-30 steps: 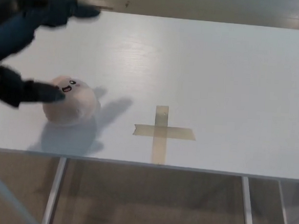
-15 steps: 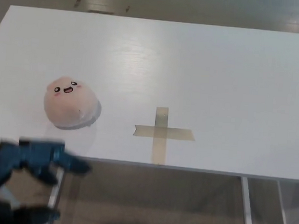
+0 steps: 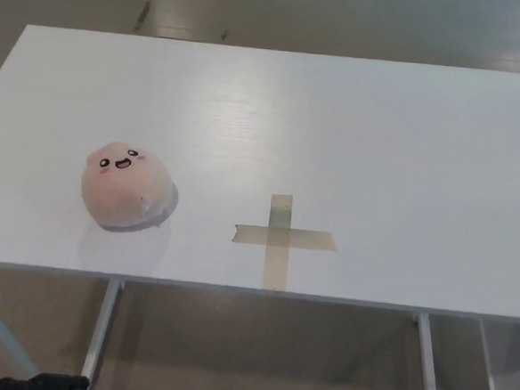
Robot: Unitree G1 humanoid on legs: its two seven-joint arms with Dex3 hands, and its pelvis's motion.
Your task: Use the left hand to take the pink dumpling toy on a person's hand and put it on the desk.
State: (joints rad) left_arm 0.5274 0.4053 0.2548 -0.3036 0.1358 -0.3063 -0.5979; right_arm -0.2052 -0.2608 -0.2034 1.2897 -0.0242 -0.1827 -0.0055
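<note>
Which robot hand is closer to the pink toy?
The left hand: a sliver shows at the bottom edge, below the pink toy; the right hand is out of view.

One head camera, looking steeply down from the near side

The single view faces forward and down over the white desk, taking in its near edge, its far edge and far-left corner, the table legs below, and floor beyond; the right end runs out of frame.
</note>
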